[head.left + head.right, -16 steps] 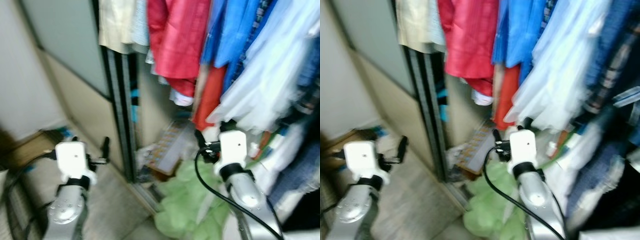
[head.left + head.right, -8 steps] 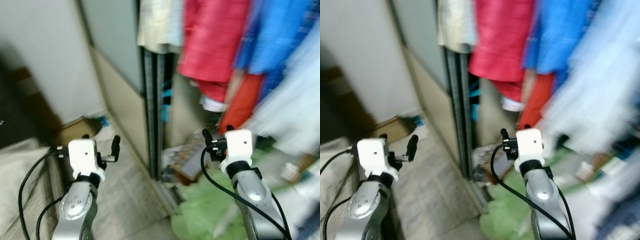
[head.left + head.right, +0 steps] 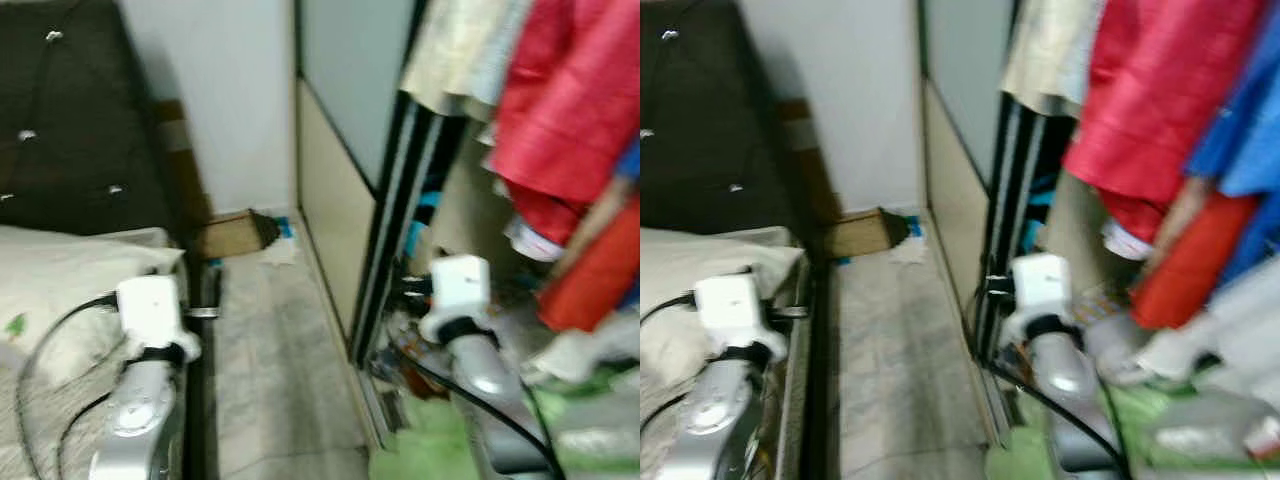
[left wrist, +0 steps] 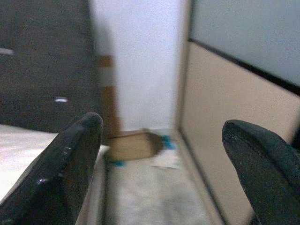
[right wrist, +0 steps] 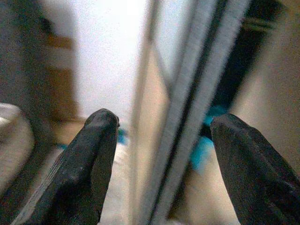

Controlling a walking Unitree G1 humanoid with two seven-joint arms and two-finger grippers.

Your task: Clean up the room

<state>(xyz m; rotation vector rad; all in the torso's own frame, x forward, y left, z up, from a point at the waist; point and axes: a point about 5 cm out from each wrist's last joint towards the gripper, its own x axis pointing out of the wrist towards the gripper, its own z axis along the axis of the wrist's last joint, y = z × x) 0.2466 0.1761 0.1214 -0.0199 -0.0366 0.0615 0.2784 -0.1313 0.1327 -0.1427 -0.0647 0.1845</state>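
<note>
My left gripper point(image 4: 161, 126) is open with nothing between its fingers, held over the strip of floor beside the bed point(image 3: 60, 275). My right gripper point(image 5: 164, 122) is open too and faces the edge of the wardrobe's sliding door point(image 3: 345, 150). A flattened cardboard box point(image 3: 232, 235) and a scrap of white and blue litter point(image 3: 281, 247) lie on the floor by the far wall. A green cloth point(image 3: 440, 455) lies crumpled on the floor at the wardrobe's foot, under my right arm. The picture is blurred.
Red point(image 3: 570, 90), cream point(image 3: 455, 50) and blue clothes hang in the open wardrobe, with clutter on its floor. A dark padded headboard point(image 3: 70, 110) stands behind the bed. A narrow strip of pale floor point(image 3: 275, 350) runs between the bed and the wardrobe.
The camera has swung left: the bed, headboard and wall have come into view and the hanging clothes have slid to the right. Both arms have shifted slightly.
</note>
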